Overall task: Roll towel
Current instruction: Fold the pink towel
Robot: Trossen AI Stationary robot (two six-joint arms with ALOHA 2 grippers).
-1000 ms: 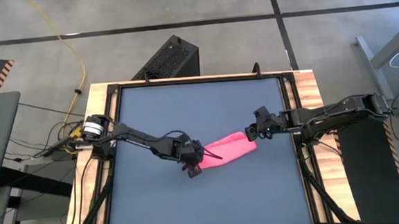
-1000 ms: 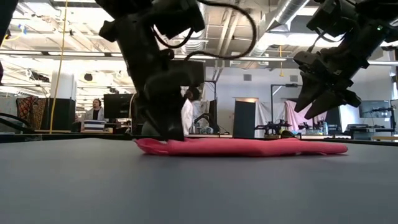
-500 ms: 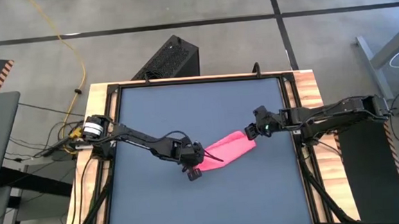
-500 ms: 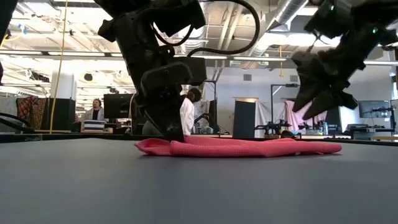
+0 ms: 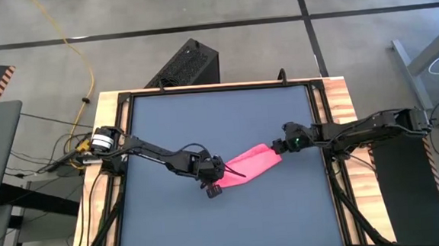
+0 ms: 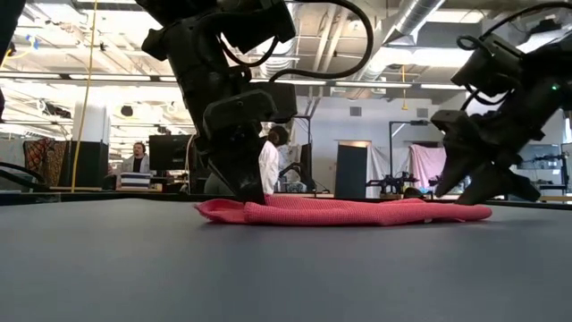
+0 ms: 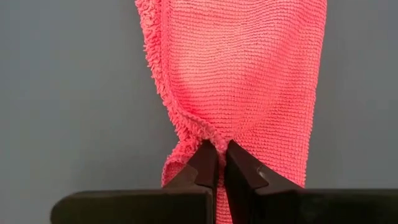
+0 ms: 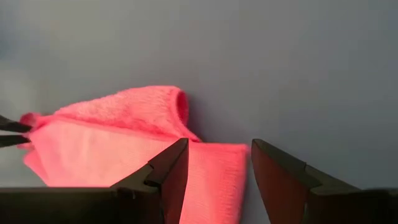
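Towel (image 5: 250, 166) lay as a long pink strip near the middle of the dark grey tabletop (image 5: 204, 116).
Its near-left end was pinched in the closed left gripper (image 7: 217, 163); the right gripper (image 8: 214, 163) stood with fingers apart over the other end. Beyond the table, a bright workshop held a seated person (image 6: 137, 161) and monitors.

Left end effector (image 7: 217, 163) clamped, right (image 8: 217, 163) agape

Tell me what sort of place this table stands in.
Probably a robotics lab or workshop: exposed ceiling ducts, a seated person at a monitor, further equipment benches behind the table.
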